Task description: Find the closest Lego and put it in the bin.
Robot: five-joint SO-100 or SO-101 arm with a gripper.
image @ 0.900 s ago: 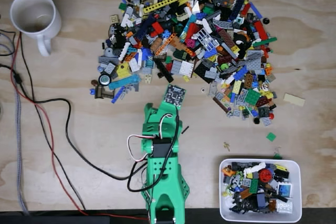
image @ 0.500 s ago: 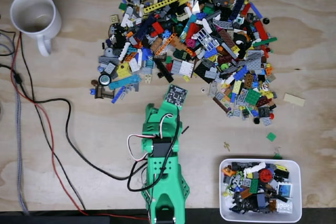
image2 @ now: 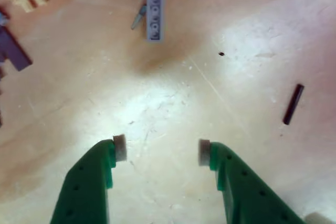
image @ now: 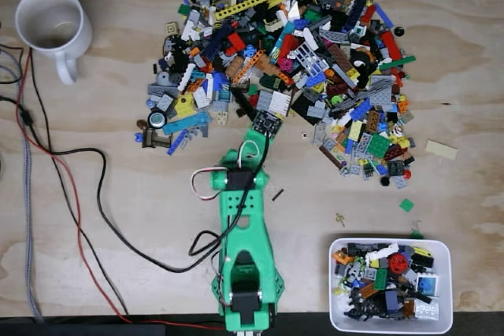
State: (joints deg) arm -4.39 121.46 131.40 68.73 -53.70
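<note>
In the wrist view my gripper (image2: pixel 162 150) is open, its green fingers (image2: pixel 94 177) hovering over bare wood with nothing between them. A small grey-blue Lego plate (image2: pixel 154 15) lies ahead of the fingertips, apart from them. A thin black rod (image2: pixel 293 104) lies off to the right. In the fixed view my green arm (image: pixel 246 226) reaches from the bottom edge up to the near rim of the big Lego pile (image: pixel 291 53), and its wrist board (image: pixel 266 123) hides the fingers. The white bin (image: pixel 443 289), holding several bricks, sits at the bottom right.
A white mug (image: pixel 51 25) stands at the top left. Black and red cables (image: pixel 79 186) run down the left side. Loose pieces lie right of the arm: the black rod (image: pixel 277 193), a green tile (image: pixel 406 204) and a tan plate (image: pixel 441 149).
The arm has stretched forward. Its wrist board moved up and slightly right, from short of the pile to the pile's near rim.
</note>
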